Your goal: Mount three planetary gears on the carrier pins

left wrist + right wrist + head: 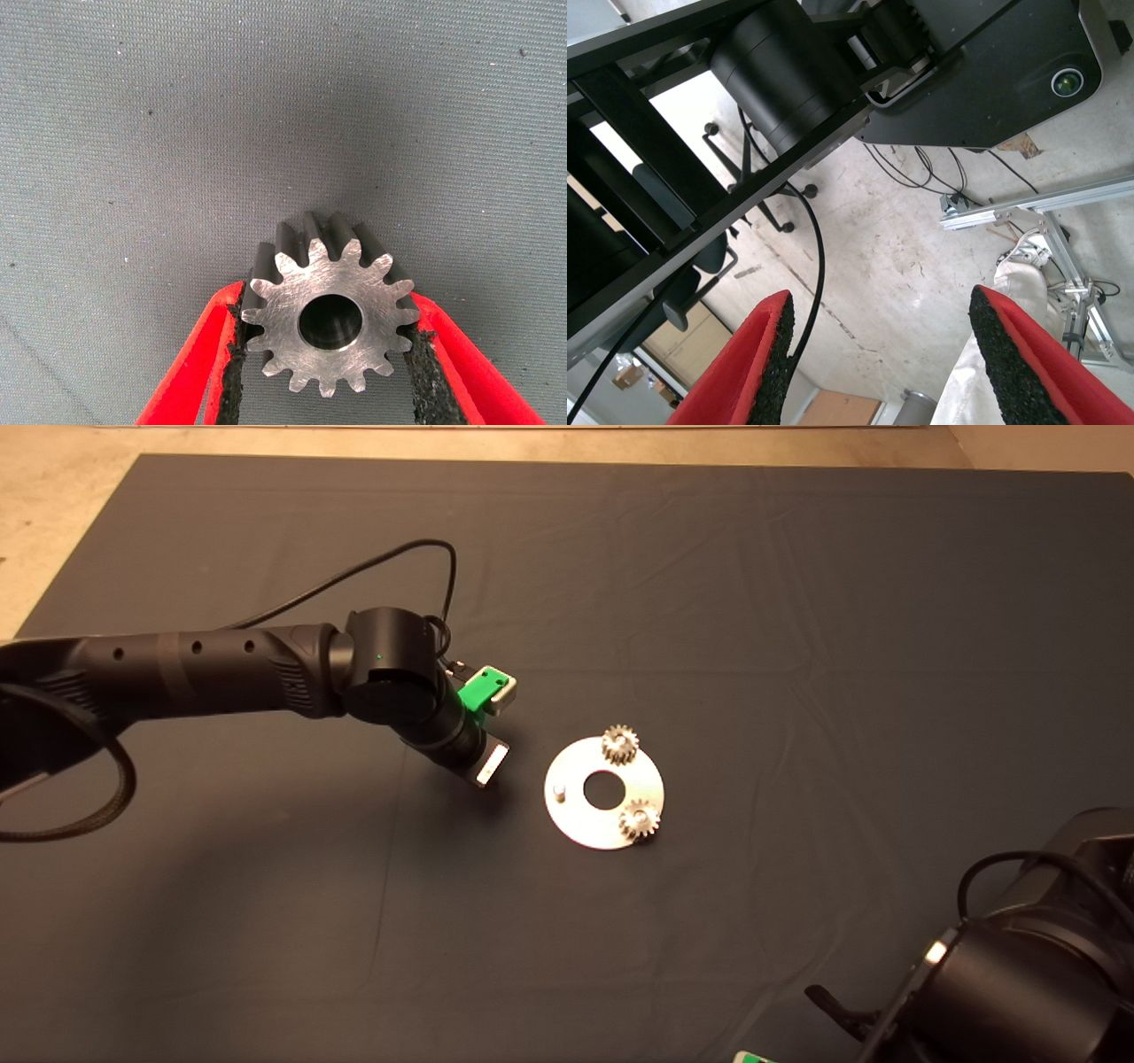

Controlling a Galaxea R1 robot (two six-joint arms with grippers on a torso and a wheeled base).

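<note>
Gripping toothed steel gear (330, 319), left tool (328, 372) black pads (232, 376) clamped.

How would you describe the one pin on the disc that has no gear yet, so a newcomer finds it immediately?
On the dark mat lies a shiny round disc with a large centre hole. Two gears sit on its far and right-hand parts. The bare pin is the short stud near the disc's left rim, toward the left gripper, the only one without a gear.
</note>
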